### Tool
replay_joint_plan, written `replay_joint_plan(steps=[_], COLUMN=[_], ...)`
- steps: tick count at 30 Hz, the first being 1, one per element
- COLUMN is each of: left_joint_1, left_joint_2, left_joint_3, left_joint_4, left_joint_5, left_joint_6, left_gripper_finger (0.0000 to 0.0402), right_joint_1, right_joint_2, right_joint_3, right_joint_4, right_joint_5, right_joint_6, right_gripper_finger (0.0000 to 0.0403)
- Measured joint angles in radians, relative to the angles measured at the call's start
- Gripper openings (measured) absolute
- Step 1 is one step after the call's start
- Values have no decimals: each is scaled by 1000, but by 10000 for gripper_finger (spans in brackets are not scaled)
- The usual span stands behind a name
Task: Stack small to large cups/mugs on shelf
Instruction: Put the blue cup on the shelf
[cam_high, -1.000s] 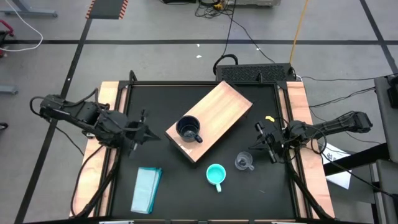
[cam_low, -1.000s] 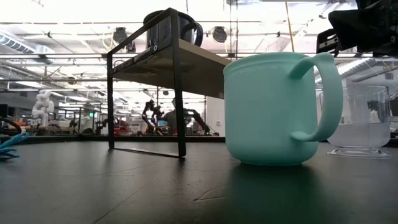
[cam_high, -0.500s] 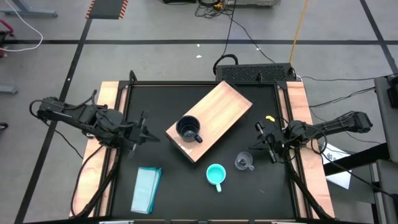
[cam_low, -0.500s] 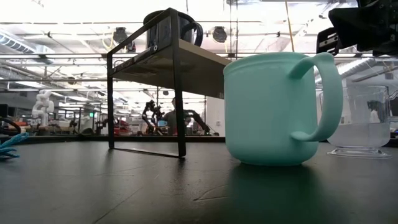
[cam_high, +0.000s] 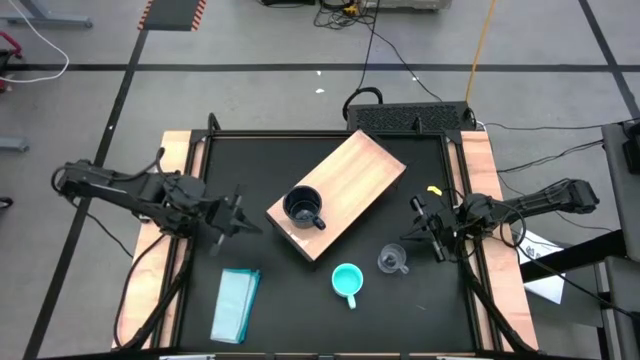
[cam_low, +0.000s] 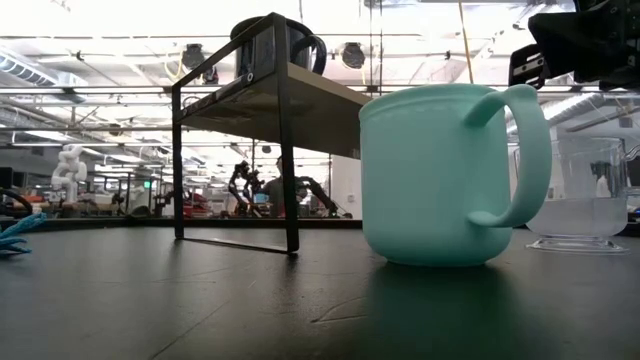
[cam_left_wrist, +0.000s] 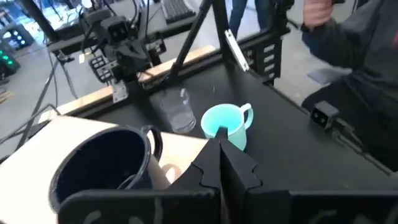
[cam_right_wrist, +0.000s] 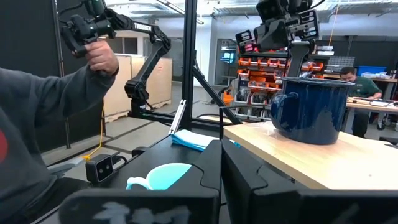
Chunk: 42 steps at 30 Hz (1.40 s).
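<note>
Writing: I could not read any words or brand names on the cups or the shelf.
Shelf: the wooden shelf (cam_high: 338, 195) stood on thin black legs in the middle of the black table (cam_high: 300, 310). Its long side ran slanted, from the front left to the back right.
Dark mug: the big dark mug (cam_high: 303, 208) sat upright on the shelf, at its front left end. Its handle pointed toward the front right.
Turquoise mug: the turquoise mug (cam_high: 347, 281) stood upright on the table, in front of the shelf. Its handle pointed toward the table's front edge.
Clear cup: the little clear cup (cam_high: 392, 261) stood upright on the table, just beside the turquoise mug and to its right. Its handle pointed to the right.
Teal cloth: a flat pale teal cloth (cam_high: 236, 304) lay near the front left of the table.
My left pincer: my left gripper (cam_high: 241, 221) was shut tight and held nothing. The arm reached in high from the left side and pointed at the shelf's front end.
My right pincer: my right gripper (cam_high: 416, 228) was shut tight and empty too. That arm reached in from the right, with its tip near the clear cup but not touching it.
Person: a person in a grey sleeve (cam_right_wrist: 43, 93) was at the table's front side.
</note>
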Motion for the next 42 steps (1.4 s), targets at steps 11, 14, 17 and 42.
replay_joint_plan(steps=[11,14,17,42], left_joint_1=[11,12,16,16], left_joint_2=[-9,-32,-79,-348], left_joint_3=[-85,-108,-145,-436], left_joint_4=[71,69,73,197], left_joint_5=[28,28,27,-7], left_joint_6=[-8,-12,-28,-148], left_gripper_finger=[0,0,0,0], right_joint_1=[0,0,0,0], right_joint_2=[0,0,1,2], right_joint_3=[0,0,0,0], right_joint_4=[-1,-3,-11,-23], right_joint_5=[0,0,0,0], right_joint_6=[1,1,2,-2], right_gripper_finger=[0,0,0,0])
